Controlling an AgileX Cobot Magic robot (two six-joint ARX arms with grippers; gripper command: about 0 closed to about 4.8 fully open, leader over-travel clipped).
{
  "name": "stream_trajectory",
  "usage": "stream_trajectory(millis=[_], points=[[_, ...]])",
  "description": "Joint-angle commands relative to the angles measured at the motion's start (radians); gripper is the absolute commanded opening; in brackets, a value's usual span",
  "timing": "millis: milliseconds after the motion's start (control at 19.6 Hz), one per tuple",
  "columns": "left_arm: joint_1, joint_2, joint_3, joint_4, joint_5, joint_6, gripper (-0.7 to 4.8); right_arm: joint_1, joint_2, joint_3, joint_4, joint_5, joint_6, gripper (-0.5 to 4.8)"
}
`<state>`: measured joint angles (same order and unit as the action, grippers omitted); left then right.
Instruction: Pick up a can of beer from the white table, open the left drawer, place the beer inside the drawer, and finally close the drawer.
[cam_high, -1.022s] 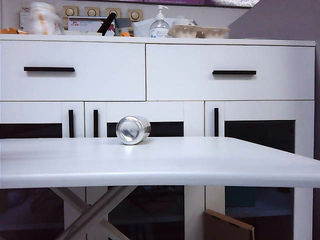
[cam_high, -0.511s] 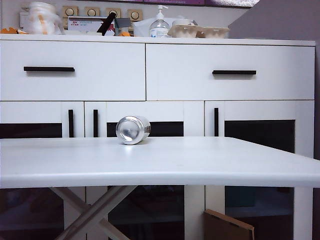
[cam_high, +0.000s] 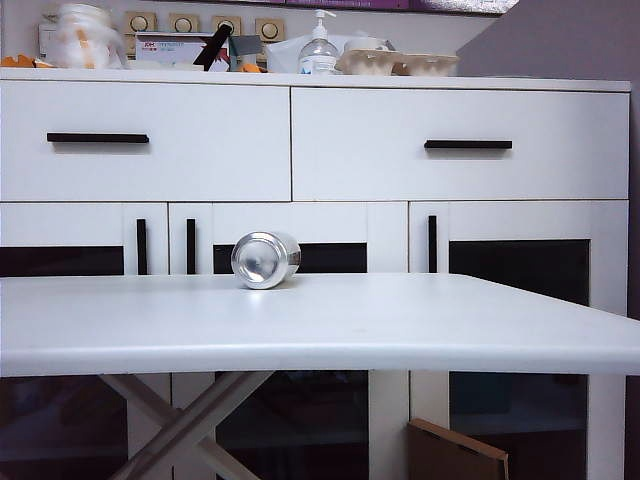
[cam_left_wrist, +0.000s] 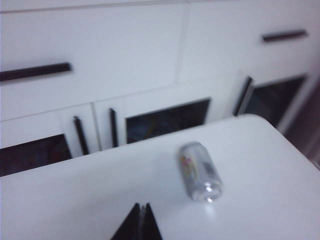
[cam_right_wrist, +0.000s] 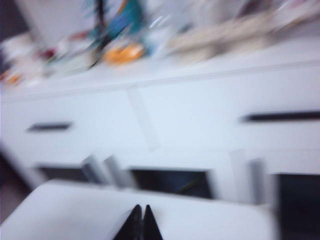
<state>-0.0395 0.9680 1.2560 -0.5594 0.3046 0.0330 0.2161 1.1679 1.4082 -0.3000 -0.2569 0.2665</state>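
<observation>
Nothing has shifted in the exterior view: can of beer (cam_high: 266, 260) lies sideways near the worktop's (cam_high: 400, 330) far edge, round end facing the camera, long axis toward the cabinet. Left end effector (cam_left_wrist: 141, 206) and right end effector (cam_right_wrist: 140, 207) are pinched closed, empty, above the worktop.

Right wrist view: smeared throughout; the clutter (cam_right_wrist: 120, 45) on the cabinet top was only coloured smudges.
Left gripper (cam_left_wrist: 140, 207): only dark tips showed, jaws pressed together, the rest cut off by the frame edge.
Right gripper (cam_right_wrist: 139, 209): likewise just closed tips.
Can of beer (cam_left_wrist: 200, 171): label too soft to read.
Tabletop (cam_high: 320, 330): cut off at both sides.
</observation>
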Motion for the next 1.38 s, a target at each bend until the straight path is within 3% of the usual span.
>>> stream_trajectory(millis=[51, 204, 307, 460, 715, 1175, 1226, 1278, 1380], points=[[-0.012, 0.003, 0.052, -0.027, 0.005, 0.023, -0.06, 0.07, 0.076, 0.077, 0.006, -0.006, 0.109, -0.05], [-0.03, 0.005, 0.063, -0.006, 0.007, 0.023, -0.06, 0.172, 0.203, 0.179, 0.005, -0.004, 0.135, -0.05], [-0.04, 0.011, 0.063, 0.008, 0.011, 0.021, -0.06, 0.19, 0.279, 0.237, 0.004, -0.006, 0.173, -0.05], [-0.066, 0.015, 0.067, 0.038, 0.01, 0.02, -0.06, 0.216, 0.423, 0.334, -0.009, -0.008, 0.344, -0.06], [-0.078, 0.031, 0.072, 0.032, 0.013, 0.023, -0.06, 0.229, 0.616, 0.481, -0.014, -0.019, 0.358, -0.05], [-0.078, 0.032, 0.072, 0.038, 0.01, 0.023, -0.06, 0.288, 0.787, 0.518, -0.035, 0.016, 0.321, -0.03], [-0.078, 0.032, 0.072, 0.038, 0.011, 0.022, -0.06, 0.297, 0.81, 0.518, -0.041, 0.019, 0.272, 0.95], [-0.078, 0.032, 0.072, 0.037, 0.011, 0.022, -0.06, 0.312, 0.836, 0.519, -0.043, 0.031, 0.255, 2.64], [-0.078, 0.032, 0.072, 0.038, 0.01, 0.022, -0.06, 0.32, 0.871, 0.52, -0.064, 0.037, 0.257, 4.25]])
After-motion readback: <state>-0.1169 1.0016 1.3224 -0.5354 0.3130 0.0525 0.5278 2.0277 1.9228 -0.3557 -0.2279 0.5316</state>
